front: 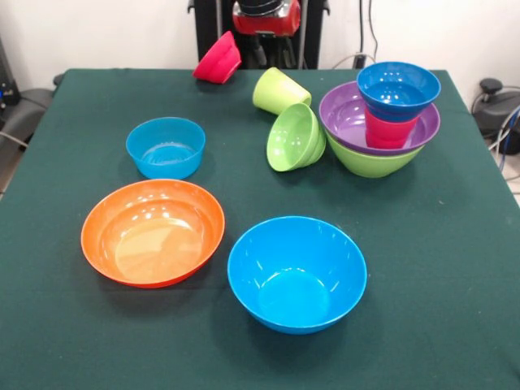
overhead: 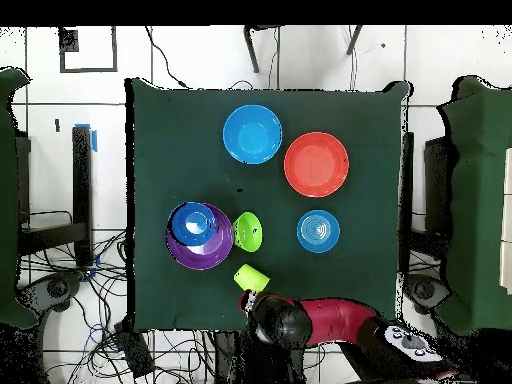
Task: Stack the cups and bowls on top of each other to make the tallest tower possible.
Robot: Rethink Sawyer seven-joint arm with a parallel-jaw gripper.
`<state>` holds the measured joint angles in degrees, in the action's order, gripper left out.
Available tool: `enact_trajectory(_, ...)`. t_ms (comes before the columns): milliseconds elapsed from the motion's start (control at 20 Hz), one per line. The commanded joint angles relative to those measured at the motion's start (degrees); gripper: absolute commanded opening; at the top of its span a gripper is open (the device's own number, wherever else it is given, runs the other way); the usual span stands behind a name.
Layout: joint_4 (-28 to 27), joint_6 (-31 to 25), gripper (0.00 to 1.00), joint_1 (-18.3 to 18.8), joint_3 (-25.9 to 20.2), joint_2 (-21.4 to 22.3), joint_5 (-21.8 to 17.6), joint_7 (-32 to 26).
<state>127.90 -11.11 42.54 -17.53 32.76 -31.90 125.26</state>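
Note:
The tower (front: 379, 122) stands at the right back: a large lime-green bowl (front: 370, 161) holds a purple bowl (front: 343, 114), a red cup (front: 386, 134) and a dark blue small bowl (front: 398, 88) on top. It also shows in the overhead view (overhead: 198, 236). A lime-green cup (front: 280, 89) lies on its side beside a tipped small lime-green bowl (front: 294, 138). A small pink-red bowl (front: 218, 58) sits tilted at the table's far edge, just under the arm (front: 266, 16). In the overhead view the arm's end (overhead: 270, 318) covers that spot. The gripper is open, but I cannot tell whether it touches the pink-red bowl.
A small light blue bowl (front: 166, 146) stands upright at the left middle. A large orange bowl (front: 153, 231) and a large light blue bowl (front: 296, 272) stand upright near the front. The green table (front: 455, 268) ends just behind the pink-red bowl.

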Motion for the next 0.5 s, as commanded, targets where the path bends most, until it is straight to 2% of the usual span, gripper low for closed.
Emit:
enact_trajectory(50, -6.52, 3.35, 1.0, -1.14, -3.45, -3.5, -5.59, -2.6)
enact_trajectory(500, -8.21, 7.28, 1.0, -3.4, 0.35, -5.75, -9.75, 0.73)
